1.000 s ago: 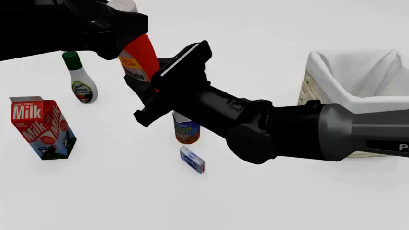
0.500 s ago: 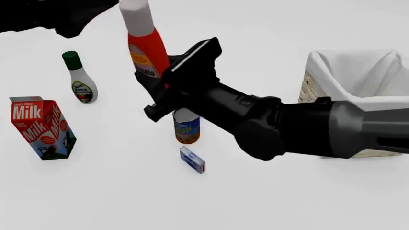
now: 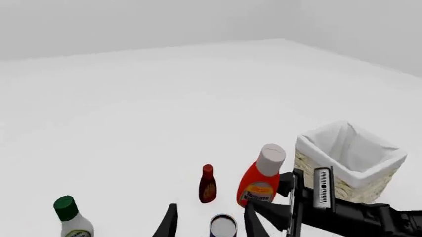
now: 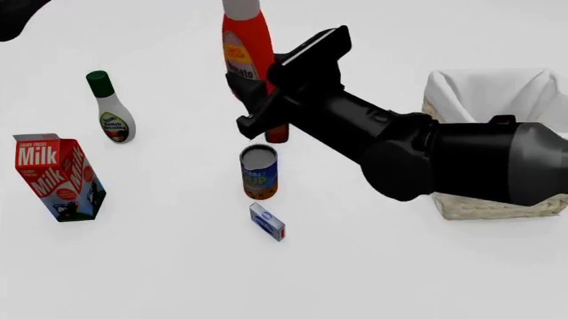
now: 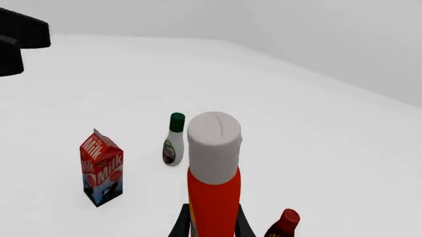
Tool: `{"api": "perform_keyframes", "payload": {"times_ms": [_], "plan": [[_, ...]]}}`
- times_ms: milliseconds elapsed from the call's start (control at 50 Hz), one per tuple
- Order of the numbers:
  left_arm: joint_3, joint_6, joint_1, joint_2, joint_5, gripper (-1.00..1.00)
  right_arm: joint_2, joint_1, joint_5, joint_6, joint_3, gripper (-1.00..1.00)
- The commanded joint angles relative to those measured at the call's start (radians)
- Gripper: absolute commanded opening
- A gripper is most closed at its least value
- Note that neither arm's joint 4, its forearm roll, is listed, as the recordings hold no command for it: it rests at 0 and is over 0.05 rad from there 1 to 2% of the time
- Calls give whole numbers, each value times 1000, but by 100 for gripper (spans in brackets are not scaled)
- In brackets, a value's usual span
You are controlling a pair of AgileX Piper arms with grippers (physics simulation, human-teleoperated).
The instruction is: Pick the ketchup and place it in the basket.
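The ketchup (image 4: 247, 46) sat upright in our right gripper (image 5: 211, 228), squeezed between its fingers, up off the table (image 4: 159, 266) and left of the basket (image 4: 497, 93). Our left gripper (image 3: 209, 222) hung wide apart, holding nothing.

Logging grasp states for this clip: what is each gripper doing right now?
Left gripper: open, holding nothing.
Right gripper: closed on the ketchup, held upright above the table.

Glossy black arm (image 4: 417, 156); grey sleeve
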Motion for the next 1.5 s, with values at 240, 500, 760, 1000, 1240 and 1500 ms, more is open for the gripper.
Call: {"api": "perform_keyframes", "payload": {"times_ms": [240, 500, 760, 1000, 1240, 1500], "plan": [[213, -103, 156, -132, -139, 100, -77, -133, 67, 35, -15, -100], [406, -116, 158, -183, -278, 100, -131, -243, 118, 33, 9, -100], [469, -121, 156, -199, -322, 100, -134, -398, 164, 26, -35, -100], [489, -116, 126, -208, -340, 100, -130, -546, 129, 45, -30, -100], [488, -127, 99, -174, -373, 100, -128, -637, 109, 55, -7, -100], [487, -137, 99, -148, -389, 100, -90, -760, 92, 64, -14, -100]]}}
